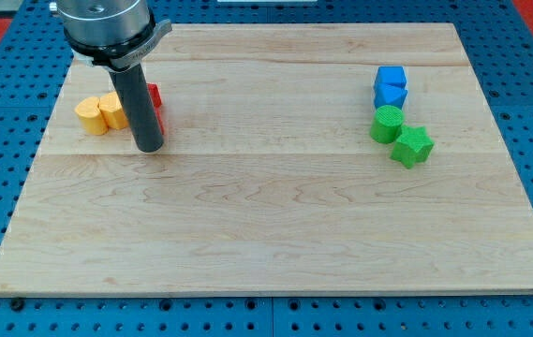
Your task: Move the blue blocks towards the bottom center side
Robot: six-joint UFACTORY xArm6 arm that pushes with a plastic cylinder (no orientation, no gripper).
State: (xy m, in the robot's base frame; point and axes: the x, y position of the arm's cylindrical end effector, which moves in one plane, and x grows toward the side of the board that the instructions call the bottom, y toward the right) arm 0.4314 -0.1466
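So basically nothing on the actual task looks done yet. The two blue blocks [390, 86] are sitting up near the table's top right corner, stacked one just behind the other in the view and touching, the upper one looking like a cube and the lower one more of an angular shape that's hard to pin down. They need to end up around the middle of the table's bottom edge, and they're well apart from it right now.

The arm is on the opposite side of things. It has no fingers at all, just the dark rod, so there's nothing to open or close and nothing being held. The tip [149, 148] is down on the wood near the table's top left corner, just beside a red block [155, 96] that's mostly hidden behind the rod, so its shape can't be made out. Whether the rod is actually touching the red one can't be told. Two yellow blocks [99, 113], round-ish, sit right next to it toward the left edge.

Worth noting: directly below the blue pair there's a green cylinder [387, 123] touching the lower blue, and a green star-shaped block [412, 146] just beside that. So a straight push down toward the bottom edge would probably shove the greens along too.

What's left, as a guess: the whole job. The tip has to cross the table to the right side, get behind the blues on their top-right side, and work them diagonally down toward bottom center.
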